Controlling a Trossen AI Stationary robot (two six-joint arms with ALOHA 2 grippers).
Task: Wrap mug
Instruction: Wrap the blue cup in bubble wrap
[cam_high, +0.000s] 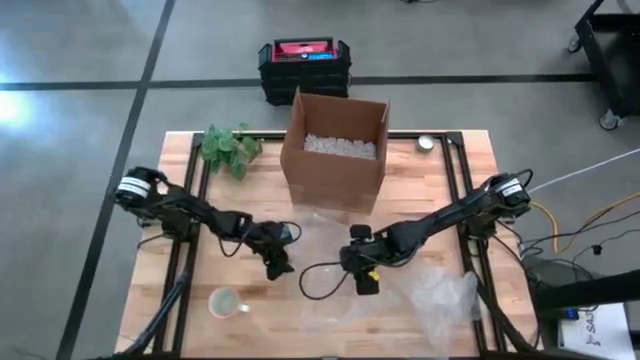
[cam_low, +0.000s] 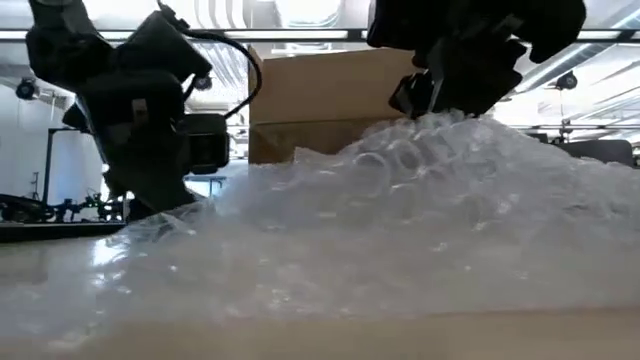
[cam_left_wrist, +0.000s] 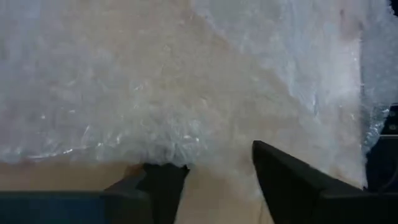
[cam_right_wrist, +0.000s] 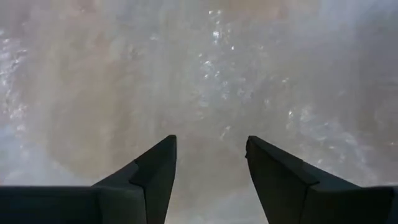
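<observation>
Mug (cam_high: 226, 302) sits at seven o'clock on the bench (cam_high: 470, 160), apart from the bubble wrap (cam_high: 330, 245). Left gripper (cam_high: 278, 264) and right gripper (cam_high: 366, 282), fingers open, hover over the wrap; each should pinch an edge squarely, then drag it flat toward the mug

Low view: the crumpled clear bubble wrap sheet (cam_low: 400, 230) hides the lower part of the brown cardboard box (cam_low: 330, 100) behind it, and both dark arms are cut off at the top edge. High view: the small round silver object (cam_high: 426, 143) is too small to identify.
</observation>
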